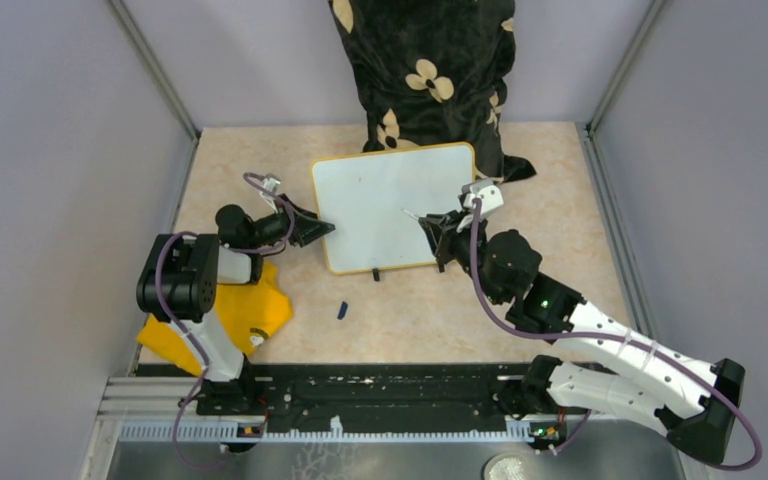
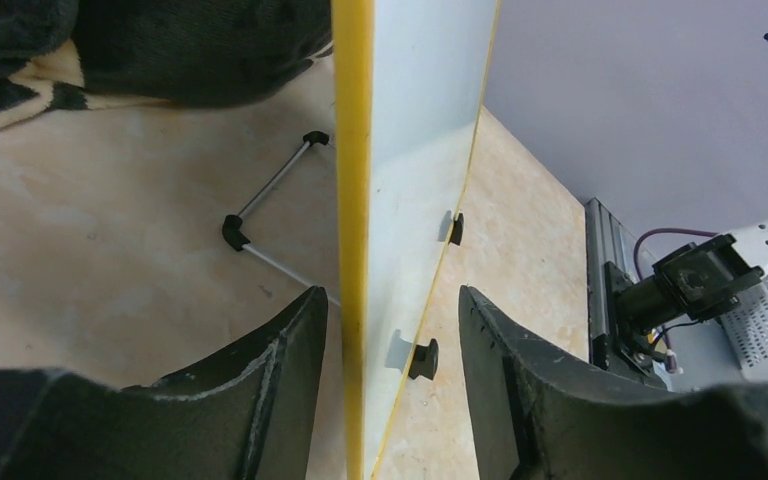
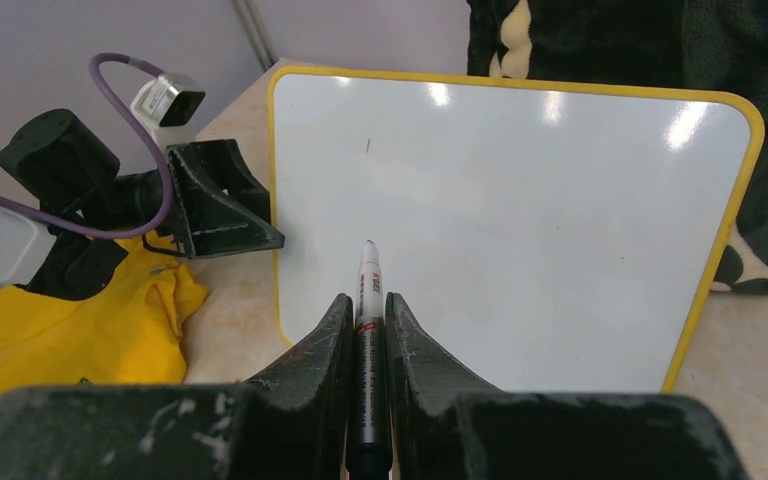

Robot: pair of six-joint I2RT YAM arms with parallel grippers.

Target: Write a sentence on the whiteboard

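Whiteboard [image 1: 390, 205]: I see it propped up.
Left hand [image 1: 317, 229]: parted, straddling its yellow rim.
Right hand [image 3: 366, 300]: clamped on marker [image 3: 369, 268].

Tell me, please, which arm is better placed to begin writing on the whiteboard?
Right: the right gripper grips the marker, tip aimed at the nearly blank whiteboard, while the left gripper only straddles its edge.

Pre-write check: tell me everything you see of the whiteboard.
The whiteboard is a glossy white rectangle with rounded corners, thin yellow rim and two black feet, propped tilted on a wire stand. Nearly blank: one faint tick. Left fingers straddle its left rim, not clamped; the marker tip hovers short of it.
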